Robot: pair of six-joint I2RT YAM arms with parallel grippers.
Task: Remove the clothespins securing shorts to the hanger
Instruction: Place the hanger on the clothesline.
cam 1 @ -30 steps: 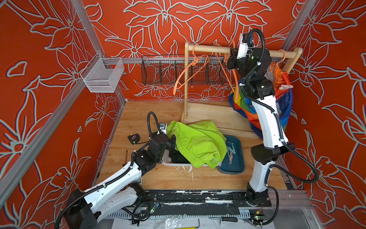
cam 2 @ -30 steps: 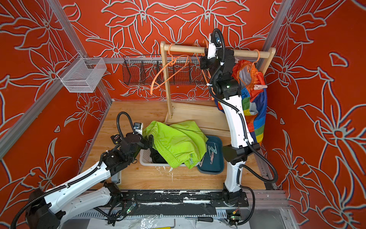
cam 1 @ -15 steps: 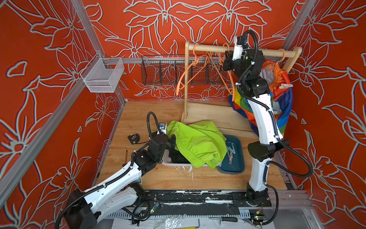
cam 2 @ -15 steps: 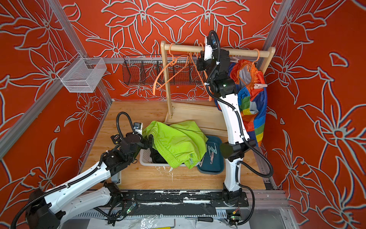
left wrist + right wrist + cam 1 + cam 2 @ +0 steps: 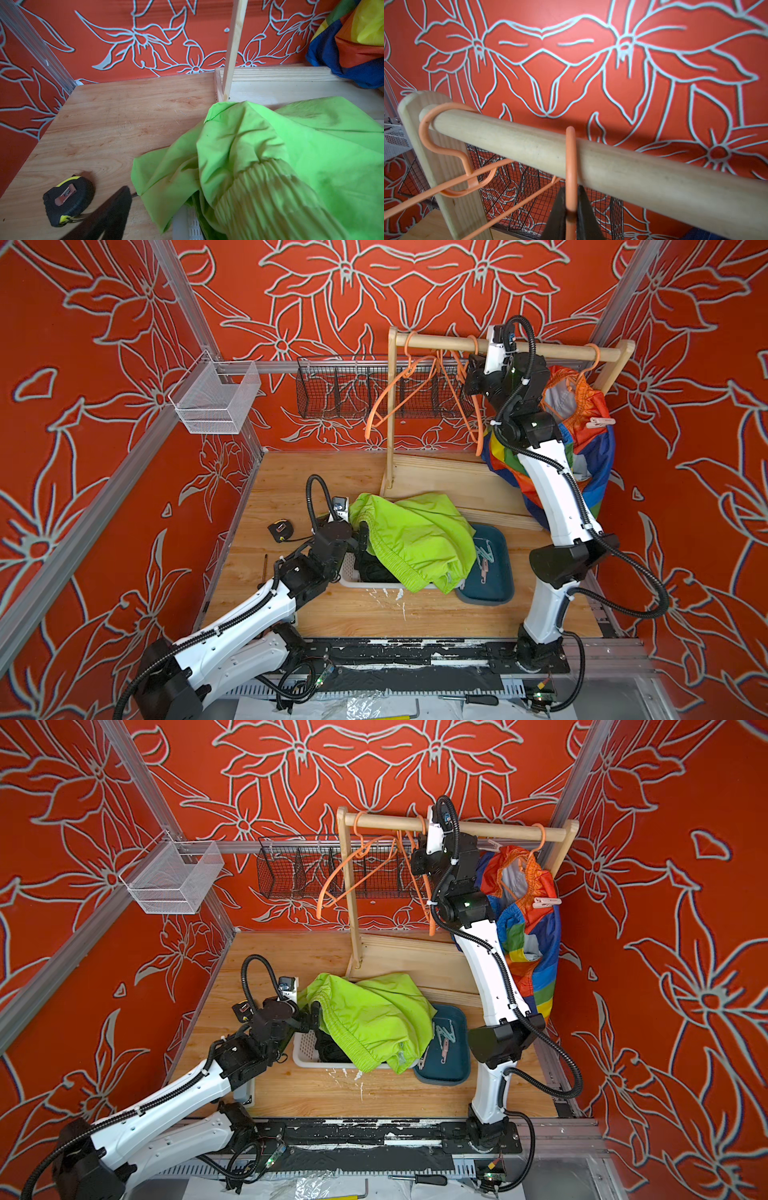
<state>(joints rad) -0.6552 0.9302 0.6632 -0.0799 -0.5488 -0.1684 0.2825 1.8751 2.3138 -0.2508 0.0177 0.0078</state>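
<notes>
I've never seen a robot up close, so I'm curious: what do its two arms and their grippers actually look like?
The left arm and the right arm are built alike. Each has smooth white shell segments joined by chunky black joints. A black ribbed cable hose runs along each arm and loops free in places. Each arm ends in flat, black, tapering fingers.

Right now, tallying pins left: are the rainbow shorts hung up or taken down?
Hung up: the rainbow shorts hang below the wooden rail, a pink clothespin clipped on them.
</notes>
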